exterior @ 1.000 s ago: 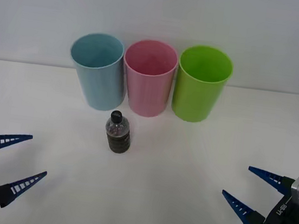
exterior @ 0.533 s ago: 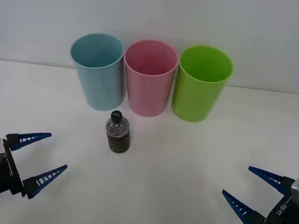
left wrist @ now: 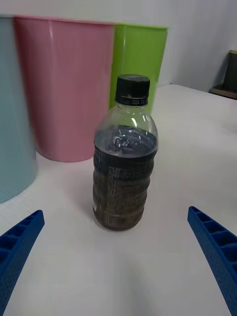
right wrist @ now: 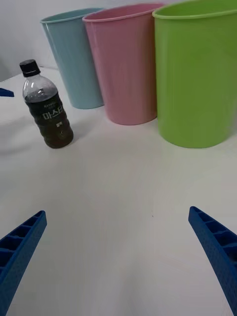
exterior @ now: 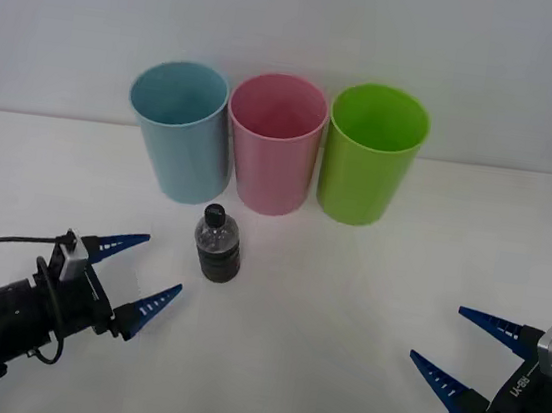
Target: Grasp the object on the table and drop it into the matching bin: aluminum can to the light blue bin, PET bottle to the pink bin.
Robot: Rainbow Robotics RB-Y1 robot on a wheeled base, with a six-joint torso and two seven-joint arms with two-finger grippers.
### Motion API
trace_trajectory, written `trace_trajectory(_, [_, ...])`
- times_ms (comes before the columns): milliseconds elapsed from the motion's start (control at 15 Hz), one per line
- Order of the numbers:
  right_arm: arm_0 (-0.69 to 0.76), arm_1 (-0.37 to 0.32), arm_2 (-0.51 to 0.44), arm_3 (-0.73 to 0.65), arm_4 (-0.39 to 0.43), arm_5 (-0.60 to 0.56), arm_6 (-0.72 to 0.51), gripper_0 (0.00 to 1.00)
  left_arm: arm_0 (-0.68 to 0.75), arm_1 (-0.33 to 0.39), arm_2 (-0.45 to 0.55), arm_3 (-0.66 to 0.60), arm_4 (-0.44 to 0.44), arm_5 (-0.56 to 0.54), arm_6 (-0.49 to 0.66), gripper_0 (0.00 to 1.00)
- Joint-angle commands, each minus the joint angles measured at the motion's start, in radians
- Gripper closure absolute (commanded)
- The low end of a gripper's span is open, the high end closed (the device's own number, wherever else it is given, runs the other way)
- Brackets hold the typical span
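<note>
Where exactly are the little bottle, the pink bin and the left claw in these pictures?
PET bottle (exterior: 219, 252), front view: on its dark labelled body.
pink bin (exterior: 274, 171), front view: on its outer wall.
left gripper (exterior: 140, 272), front view: midway between its open blue fingertips, short of the bottle.

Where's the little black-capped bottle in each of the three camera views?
Front view: PET bottle stands centre-left on the table.
Right wrist view: bottle stands upright at the picture's upper left.
Left wrist view: bottle stands centred.
Shared landmark: the pink bin, just behind it.
</note>
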Motion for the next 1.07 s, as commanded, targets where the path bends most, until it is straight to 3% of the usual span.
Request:
trace_trajectory(67, [0.000, 0.000, 0.000, 0.000, 0.000, 0.000, 0.000, 0.00, -0.026, -0.056, -0.015, 0.001, -0.044, 0.033, -0.005, 0.00])
trace_trajectory(467, [0.000, 0.000, 0.000, 0.000, 0.000, 0.000, 0.000, 0.00, -0.083, -0.161, 0.009, 0.055, -0.154, 0.053, -0.021, 0.00])
trace_trajectory(733, [0.000, 0.000, 0.000, 0.000, 0.000, 0.000, 0.000, 0.00, -0.110, -0.185, 0.012, 0.088, -0.171, 0.074, -0.031, 0.00])
trace_trajectory(1067, [0.000, 0.000, 0.000, 0.000, 0.000, 0.000, 0.000, 0.00, -0.149, -0.201, -0.052, 0.118, -0.173, 0.149, -0.040, 0.00])
